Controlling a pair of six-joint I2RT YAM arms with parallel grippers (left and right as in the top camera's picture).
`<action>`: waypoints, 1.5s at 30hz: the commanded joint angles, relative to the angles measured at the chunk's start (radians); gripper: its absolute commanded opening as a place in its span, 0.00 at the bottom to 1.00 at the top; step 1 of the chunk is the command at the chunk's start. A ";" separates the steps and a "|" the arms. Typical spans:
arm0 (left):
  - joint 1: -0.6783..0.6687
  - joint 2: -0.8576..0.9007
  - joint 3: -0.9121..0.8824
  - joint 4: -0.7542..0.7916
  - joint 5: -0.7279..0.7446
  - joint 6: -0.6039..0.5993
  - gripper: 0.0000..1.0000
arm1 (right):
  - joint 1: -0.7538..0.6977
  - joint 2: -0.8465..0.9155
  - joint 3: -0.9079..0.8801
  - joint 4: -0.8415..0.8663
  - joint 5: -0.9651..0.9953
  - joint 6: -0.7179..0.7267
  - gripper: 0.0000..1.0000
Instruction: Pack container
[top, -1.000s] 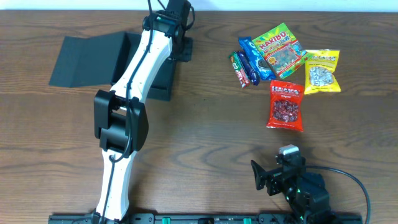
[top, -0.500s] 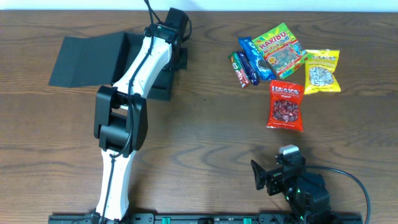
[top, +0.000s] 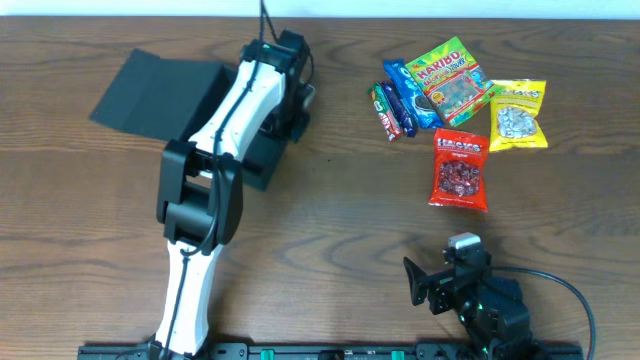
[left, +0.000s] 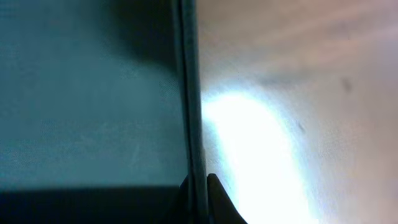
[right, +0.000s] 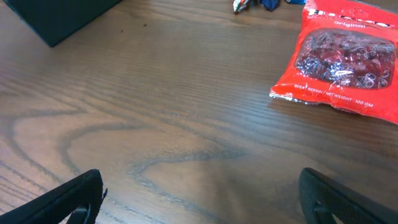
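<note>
The container (top: 150, 95) is a dark charcoal box with its flap lid open to the left, at the back left of the table. My left gripper (top: 296, 100) is shut on the box's right wall. In the left wrist view the fingers (left: 200, 190) pinch the thin wall (left: 191, 112), with the box's inside on the left. My right gripper (top: 445, 285) is open and empty near the front edge, and its fingers (right: 199, 199) are wide apart over bare wood. A corner of the container (right: 56, 15) shows in the right wrist view.
Snack bags lie at the back right: a Haribo bag (top: 452, 82), a yellow bag (top: 518, 115), a red Hacks bag (top: 460, 168) (right: 345, 59), a blue packet (top: 408, 95) and a slim bar (top: 385, 110).
My left gripper has moved right and toward the front with the box wall in it. The container has slid and turned with it. The right arm has not moved.
</note>
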 joint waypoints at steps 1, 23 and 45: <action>-0.057 0.010 -0.006 -0.053 0.039 0.175 0.06 | 0.009 -0.006 -0.009 -0.002 0.005 -0.018 0.99; -0.199 0.010 -0.002 -0.130 0.000 0.254 0.96 | 0.009 -0.006 -0.009 -0.002 0.005 -0.018 0.99; -0.145 -0.331 0.208 -0.110 -0.355 -0.254 0.95 | 0.009 -0.006 -0.009 -0.002 0.005 -0.018 0.99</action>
